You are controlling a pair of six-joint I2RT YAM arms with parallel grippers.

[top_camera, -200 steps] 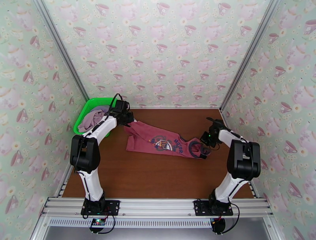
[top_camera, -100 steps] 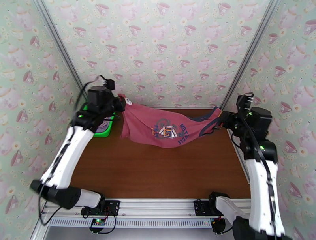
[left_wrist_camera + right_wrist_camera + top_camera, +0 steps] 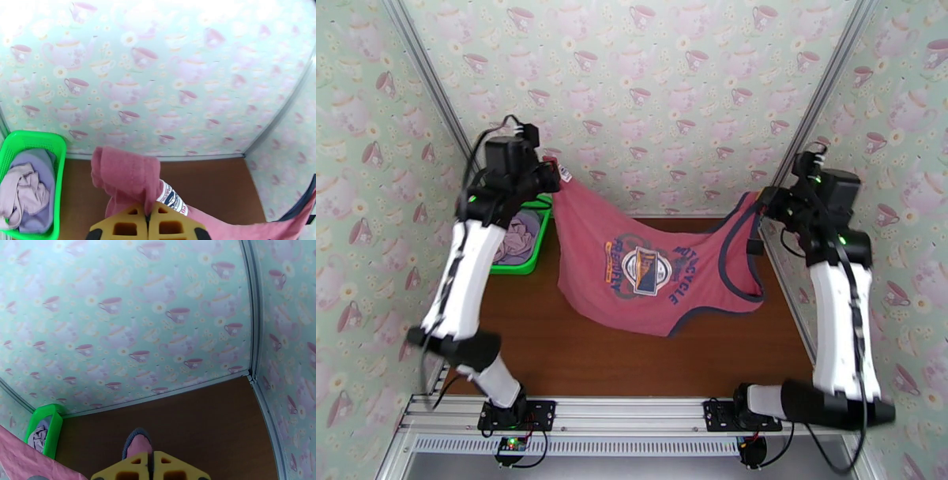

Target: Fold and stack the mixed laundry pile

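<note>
- The dusty-red tank top (image 3: 648, 276) is held up above the brown table (image 3: 632, 363), stretched between both arms, with its chest print (image 3: 641, 271) facing the overhead camera.
- The left gripper (image 3: 547, 175) is clamped tight on one corner of the fabric, a white label (image 3: 172, 198) showing just beside the jaws.
- The right gripper (image 3: 763, 207) is pinched closed on a dark-trimmed shoulder strap (image 3: 733, 237).
- Inside the green basket (image 3: 60, 177) at the far left, lavender and pale pink shirts (image 3: 27, 189) are bunched.
</note>
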